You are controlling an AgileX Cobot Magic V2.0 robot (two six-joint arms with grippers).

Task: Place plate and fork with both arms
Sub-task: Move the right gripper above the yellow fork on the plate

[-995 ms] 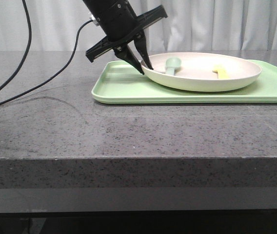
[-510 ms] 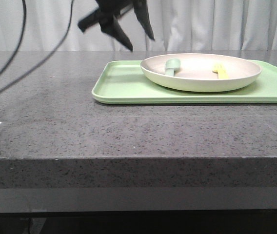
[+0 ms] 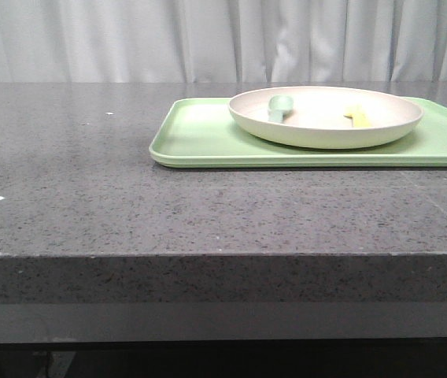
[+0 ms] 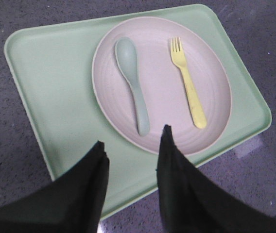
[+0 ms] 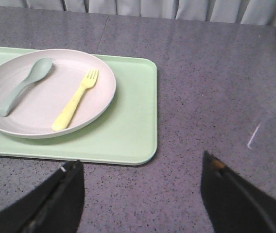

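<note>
while both grippers, left gripper [image 4: 130, 145] and right gripper [image 5: 140, 172], hang open and empty, the fork [image 4: 188, 81] lies inside the plate [image 4: 215, 87] on the tray [image 3: 200, 146] toward the desk's [image 3: 90, 197] far right edge.

My table [image 3: 90, 197] is dark grey speckled stone. Only a light-green tray [image 3: 200, 142] sits directly on it, flat, toward my right and well back from the near edge.

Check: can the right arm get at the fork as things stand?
Probably yes. The fork lies flat and uncovered on the plate, apart from the spoon. The right gripper is open and empty, off the tray's corner, nothing between.
</note>
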